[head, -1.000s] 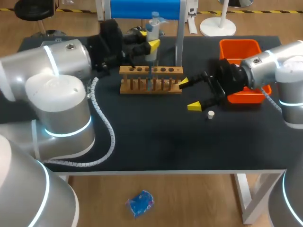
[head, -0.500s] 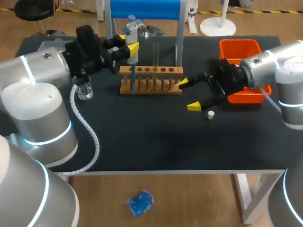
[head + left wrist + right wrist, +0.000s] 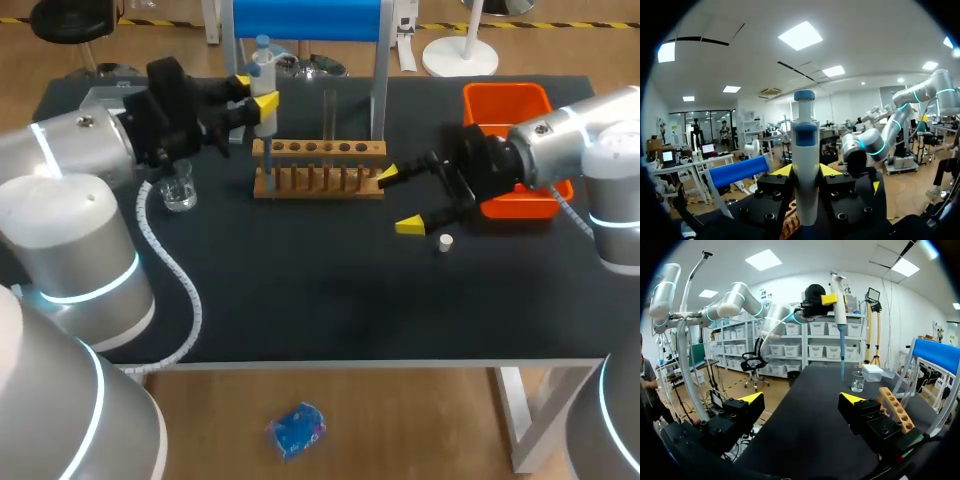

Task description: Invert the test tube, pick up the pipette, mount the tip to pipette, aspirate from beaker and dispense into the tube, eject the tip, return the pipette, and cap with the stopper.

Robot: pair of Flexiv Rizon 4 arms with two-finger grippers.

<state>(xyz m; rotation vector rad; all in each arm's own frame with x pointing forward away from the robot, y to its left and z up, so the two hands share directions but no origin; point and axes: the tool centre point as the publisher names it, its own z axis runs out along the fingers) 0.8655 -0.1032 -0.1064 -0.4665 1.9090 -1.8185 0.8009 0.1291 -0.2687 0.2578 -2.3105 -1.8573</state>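
Note:
A white pipette (image 3: 263,85) with a blue top hangs upright over the left end of the wooden rack (image 3: 318,168), and my left gripper (image 3: 256,96) is shut on its body. In the left wrist view the pipette (image 3: 805,165) stands between the yellow tips. Its blue tip (image 3: 841,352) points down, just right of the glass beaker (image 3: 180,190). A clear test tube (image 3: 330,112) stands upright in the rack. My right gripper (image 3: 400,200) is open just right of the rack, with nothing between its fingers (image 3: 801,399). The small white stopper (image 3: 445,241) lies beside its nearer finger.
An orange bin (image 3: 505,105) sits at the back right, behind my right wrist. A blue-topped stand (image 3: 378,70) rises behind the rack. From the right wrist, the beaker (image 3: 857,381) and rack (image 3: 895,407) lie ahead.
My left arm has carried the pipette leftward from above the rack's middle to its left end, nearer the beaker. The right arm has stayed still.

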